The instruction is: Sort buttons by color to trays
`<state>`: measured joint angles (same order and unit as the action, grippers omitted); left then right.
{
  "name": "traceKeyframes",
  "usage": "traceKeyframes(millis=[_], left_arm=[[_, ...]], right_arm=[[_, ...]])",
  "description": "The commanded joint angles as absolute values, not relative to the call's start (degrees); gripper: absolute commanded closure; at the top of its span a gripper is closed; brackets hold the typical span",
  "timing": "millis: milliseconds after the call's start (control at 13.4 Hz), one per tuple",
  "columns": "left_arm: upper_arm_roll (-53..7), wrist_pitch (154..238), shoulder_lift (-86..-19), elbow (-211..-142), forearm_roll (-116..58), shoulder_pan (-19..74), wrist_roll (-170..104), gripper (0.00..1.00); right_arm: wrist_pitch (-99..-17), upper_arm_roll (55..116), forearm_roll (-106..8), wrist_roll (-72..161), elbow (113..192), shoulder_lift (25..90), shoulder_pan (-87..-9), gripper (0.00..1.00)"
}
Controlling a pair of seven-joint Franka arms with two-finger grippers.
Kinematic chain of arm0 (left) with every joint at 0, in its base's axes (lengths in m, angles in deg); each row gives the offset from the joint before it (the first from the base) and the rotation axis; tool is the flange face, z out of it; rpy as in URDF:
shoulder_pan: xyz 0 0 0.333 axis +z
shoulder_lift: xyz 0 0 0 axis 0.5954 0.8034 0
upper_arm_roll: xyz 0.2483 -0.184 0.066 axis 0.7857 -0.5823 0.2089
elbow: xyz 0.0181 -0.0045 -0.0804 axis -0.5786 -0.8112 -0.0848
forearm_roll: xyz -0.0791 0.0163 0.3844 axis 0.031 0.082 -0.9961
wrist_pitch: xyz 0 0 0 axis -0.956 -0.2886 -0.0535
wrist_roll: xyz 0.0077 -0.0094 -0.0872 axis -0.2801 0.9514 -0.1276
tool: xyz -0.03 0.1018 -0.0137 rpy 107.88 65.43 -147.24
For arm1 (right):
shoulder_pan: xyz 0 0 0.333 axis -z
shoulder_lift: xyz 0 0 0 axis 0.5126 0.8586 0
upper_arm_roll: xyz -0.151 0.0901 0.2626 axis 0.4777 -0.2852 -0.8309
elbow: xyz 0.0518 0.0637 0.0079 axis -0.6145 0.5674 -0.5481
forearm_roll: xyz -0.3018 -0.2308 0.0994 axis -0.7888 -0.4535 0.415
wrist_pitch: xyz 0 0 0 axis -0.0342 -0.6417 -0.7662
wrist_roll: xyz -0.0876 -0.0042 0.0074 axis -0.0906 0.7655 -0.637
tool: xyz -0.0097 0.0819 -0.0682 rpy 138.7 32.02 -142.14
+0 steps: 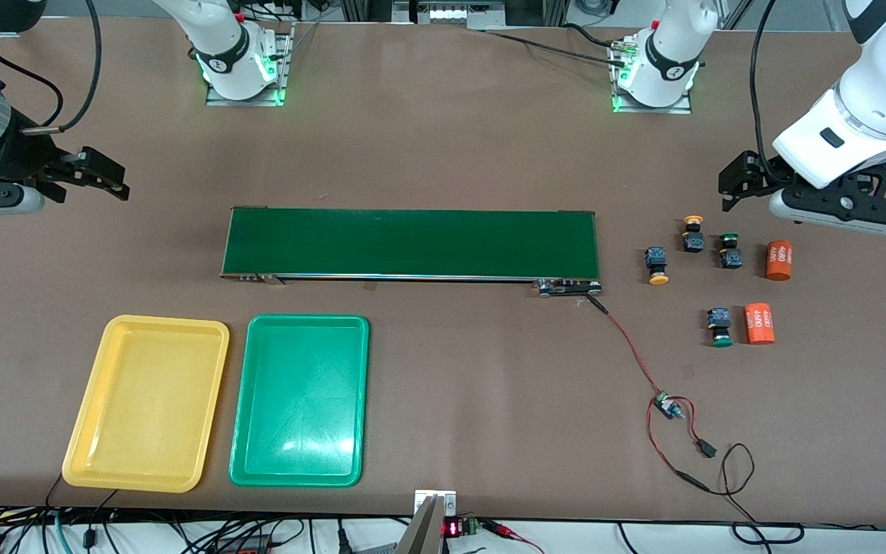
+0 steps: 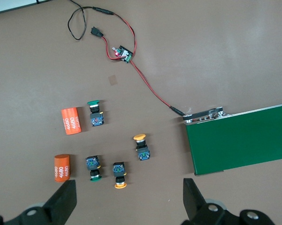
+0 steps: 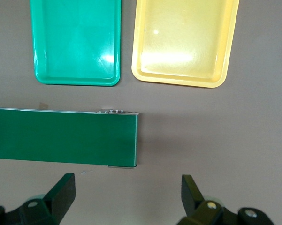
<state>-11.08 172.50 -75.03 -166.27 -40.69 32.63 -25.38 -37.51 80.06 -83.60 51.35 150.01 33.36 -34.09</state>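
Four buttons lie on the table near the left arm's end of the conveyor belt (image 1: 412, 242). Two have yellow caps (image 1: 657, 265) (image 1: 693, 233) and two have green caps (image 1: 730, 251) (image 1: 720, 325). All show in the left wrist view: yellow (image 2: 118, 173) (image 2: 141, 147), green (image 2: 93, 168) (image 2: 96, 115). The yellow tray (image 1: 147, 400) and green tray (image 1: 301, 400) stand side by side, empty, nearer the camera than the belt. My left gripper (image 1: 737, 185) is open and empty over bare table beside the buttons. My right gripper (image 1: 101, 177) is open and empty over bare table off the belt's other end.
Two orange cylinders with white print (image 1: 778, 260) (image 1: 759, 323) lie beside the buttons. A red-black wire with a small circuit board (image 1: 666, 404) runs from the belt's motor end (image 1: 570, 287) toward the table's front edge.
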Motion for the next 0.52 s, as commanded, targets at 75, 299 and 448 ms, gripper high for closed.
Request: traceKeyframes(millis=[75, 299, 448], left_arm=[[-11.04, 171.22, -73.64, -164.42, -40.28, 32.68, -25.72, 0.0], [-10.78, 171.04, -72.59, -164.59, -40.28, 32.94, -25.9, 0.0], [-10.6, 170.51, -69.95, -164.42, -40.2, 33.46, -26.42, 0.0]], right_arm=[[-37.7, 80.0, -84.1, 52.19, 150.1, 33.1, -34.27, 0.0], [-37.7, 80.0, -84.1, 52.19, 150.1, 33.19, -34.27, 0.0], [-37.7, 80.0, -84.1, 52.19, 150.1, 33.1, -34.27, 0.0]])
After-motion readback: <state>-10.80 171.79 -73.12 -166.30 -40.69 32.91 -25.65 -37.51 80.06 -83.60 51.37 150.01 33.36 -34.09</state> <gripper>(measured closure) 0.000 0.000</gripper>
